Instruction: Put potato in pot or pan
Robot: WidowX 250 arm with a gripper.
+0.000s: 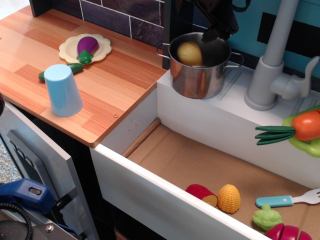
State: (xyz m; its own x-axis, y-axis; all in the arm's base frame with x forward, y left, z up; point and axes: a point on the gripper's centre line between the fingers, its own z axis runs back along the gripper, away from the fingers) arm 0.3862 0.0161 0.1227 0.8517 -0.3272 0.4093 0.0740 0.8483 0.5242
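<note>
The pale-yellow potato [190,53] shows slightly blurred inside the mouth of the shiny steel pot [197,80], free of the gripper. The pot stands on the white ledge at the back left corner of the sink. My black gripper [218,31] hangs just above the pot's back right rim, at the top edge of the view. Its fingers [209,35] are spread and hold nothing.
A blue cup [62,90] and a plate [102,51] with a purple eggplant [87,45] are on the wooden counter at left. A grey faucet [272,60] stands right of the pot. The sink holds corn [228,198], cut fruit [201,194] and a fork [287,200].
</note>
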